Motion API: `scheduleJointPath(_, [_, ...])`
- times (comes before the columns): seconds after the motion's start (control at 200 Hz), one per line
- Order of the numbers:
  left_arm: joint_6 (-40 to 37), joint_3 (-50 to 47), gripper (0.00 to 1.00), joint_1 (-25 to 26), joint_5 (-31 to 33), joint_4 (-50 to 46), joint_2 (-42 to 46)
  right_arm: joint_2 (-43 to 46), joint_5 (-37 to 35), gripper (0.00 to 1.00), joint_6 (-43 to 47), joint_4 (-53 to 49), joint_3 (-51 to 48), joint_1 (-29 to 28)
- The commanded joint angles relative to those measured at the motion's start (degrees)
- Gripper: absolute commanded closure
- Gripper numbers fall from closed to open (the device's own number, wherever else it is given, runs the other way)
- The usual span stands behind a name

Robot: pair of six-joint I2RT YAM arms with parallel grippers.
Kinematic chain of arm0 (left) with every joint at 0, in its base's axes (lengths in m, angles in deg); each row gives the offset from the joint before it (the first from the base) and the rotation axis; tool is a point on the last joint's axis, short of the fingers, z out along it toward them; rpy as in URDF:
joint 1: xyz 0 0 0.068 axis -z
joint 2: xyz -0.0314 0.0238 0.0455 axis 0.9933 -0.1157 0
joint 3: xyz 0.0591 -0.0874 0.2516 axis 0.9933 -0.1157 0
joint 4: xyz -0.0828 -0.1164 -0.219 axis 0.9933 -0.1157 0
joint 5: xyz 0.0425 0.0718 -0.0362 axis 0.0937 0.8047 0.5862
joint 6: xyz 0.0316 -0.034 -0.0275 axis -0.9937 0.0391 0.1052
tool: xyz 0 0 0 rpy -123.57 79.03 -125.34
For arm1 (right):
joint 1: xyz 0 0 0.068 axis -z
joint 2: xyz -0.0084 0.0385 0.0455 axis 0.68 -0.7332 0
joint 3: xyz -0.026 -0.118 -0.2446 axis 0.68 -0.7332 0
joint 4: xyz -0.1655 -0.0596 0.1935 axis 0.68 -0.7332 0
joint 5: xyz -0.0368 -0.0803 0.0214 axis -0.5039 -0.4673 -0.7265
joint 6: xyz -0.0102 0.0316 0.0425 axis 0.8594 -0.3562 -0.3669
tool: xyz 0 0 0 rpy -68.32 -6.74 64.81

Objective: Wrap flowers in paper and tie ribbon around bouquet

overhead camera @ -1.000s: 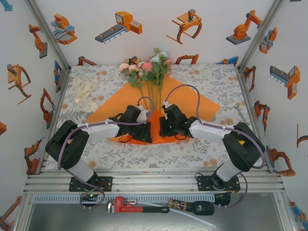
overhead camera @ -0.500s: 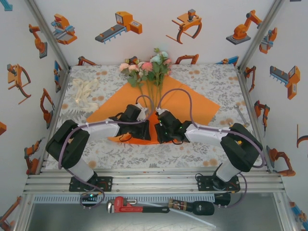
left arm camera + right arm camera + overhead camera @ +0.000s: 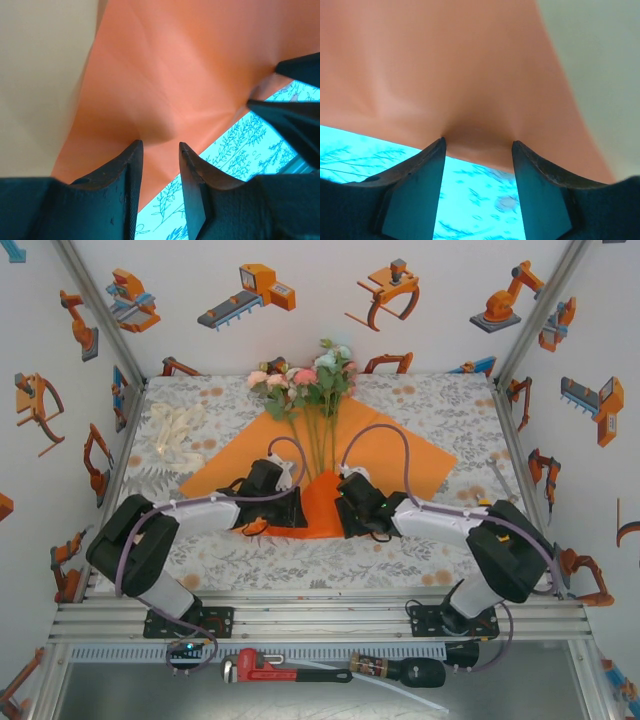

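The smooth orange paper [image 3: 400, 450] lay on the floral tablecloth [image 3: 250, 560] under the thin-stemmed flowers [image 3: 305, 380]. The right gripper [image 3: 477, 142] had its black jaws spread at the paper's puckered edge. The left gripper [image 3: 160, 147] had its jaws narrowly apart, and I could not tell whether it was pinching the paper.

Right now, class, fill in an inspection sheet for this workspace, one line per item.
Surface: flowered cloth, lying flat.
Job's things: orange paper spread out, its near corner raised between the claws; flowers lie on it, heads at the far end; ribbon heaped far left, off the paper.
Clutter: wrench in front of the arms' bases, off the cloth.
Claws: left claw open; right claw open; both at the raised corner's edge.
Cables: purple cables loop over the paper.
Surroundings: walls with robot pictures.
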Motion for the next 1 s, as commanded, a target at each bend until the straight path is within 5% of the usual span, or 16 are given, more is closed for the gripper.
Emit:
scheduleJointPath(0.0, [-0.6,-3.8,0.62,-1.1,5.2,-5.0,1.4,4.3,0.4,0.46,-1.2,-4.8,-2.2,2.4])
scheduleJointPath(0.245, [1.2,-8.7,0.59,-1.6,6.4,-5.7,6.6,6.1,2.0,0.47,-6.7,-5.1,-8.1,10.5])
scheduleJointPath(0.385, [2.6,-10.8,0.53,-1.8,7.9,-7.2,11.4,7.5,1.1,0.48,-5.9,-6.5,-7.4,10.8])
scheduleJointPath(0.991, [11.1,-12.2,0.55,-5.1,24.9,-24.1,24.6,6.8,1.2,0.47,-2.5,-10.2,-1.1,10.8])
